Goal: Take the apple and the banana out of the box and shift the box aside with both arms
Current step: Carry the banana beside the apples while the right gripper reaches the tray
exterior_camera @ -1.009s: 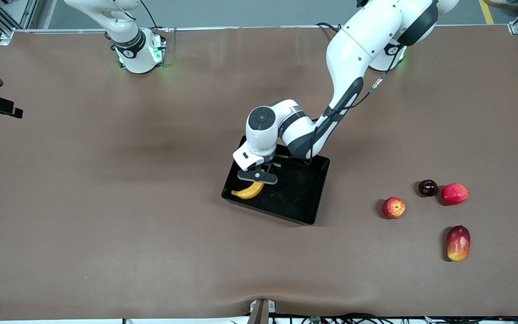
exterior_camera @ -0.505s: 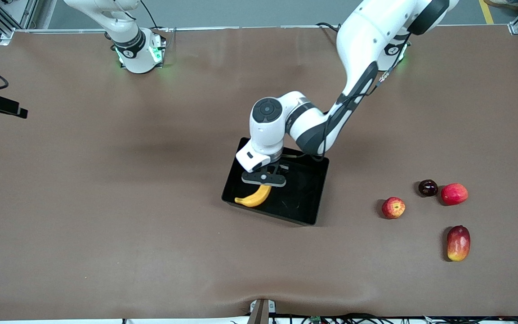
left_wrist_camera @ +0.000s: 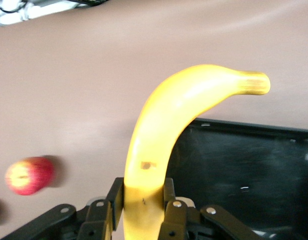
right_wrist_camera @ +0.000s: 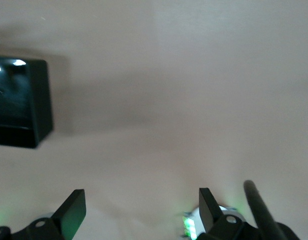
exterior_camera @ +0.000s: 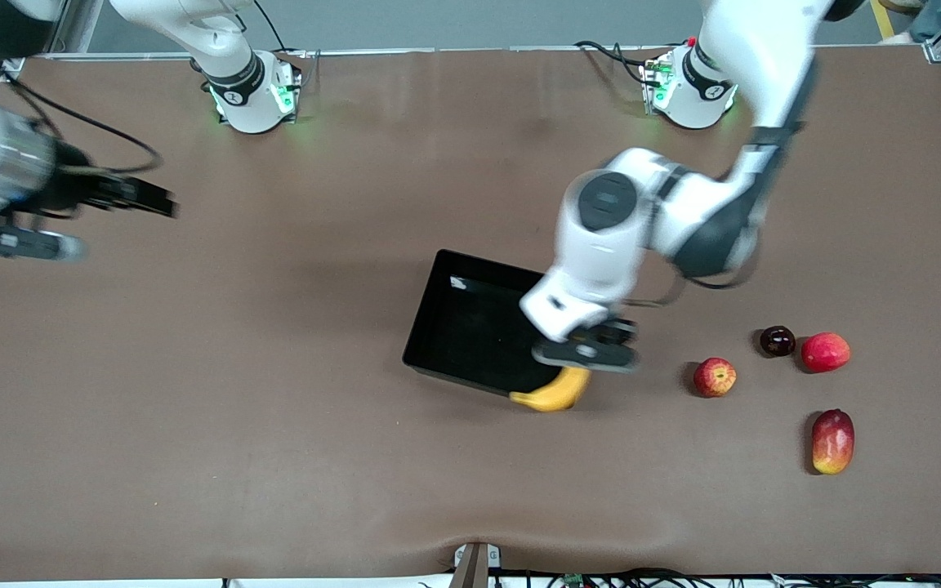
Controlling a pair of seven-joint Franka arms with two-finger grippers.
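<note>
I log a brown matte table [exterior_camera: 274,425] filling the frame. Glossy black bin [exterior_camera: 462,327], shallow, rectangular, at centre. Left gripper [exterior_camera: 586,357], right of centre, over the bin's corner, clamped on the curved yellow banana [exterior_camera: 554,394]. Right gripper [right_wrist_camera: 139,207], at the upper left edge of the front view, fingers apart, holding nothing. Streaked red apple [exterior_camera: 715,377], centre right.

A brown table cover [exterior_camera: 274,425] is spread flat. Toward the left arm's end, a dark plum [exterior_camera: 778,340] is seen just beside a red fruit [exterior_camera: 826,352]; a red-yellow mango [exterior_camera: 833,441] lies nearer the camera.
</note>
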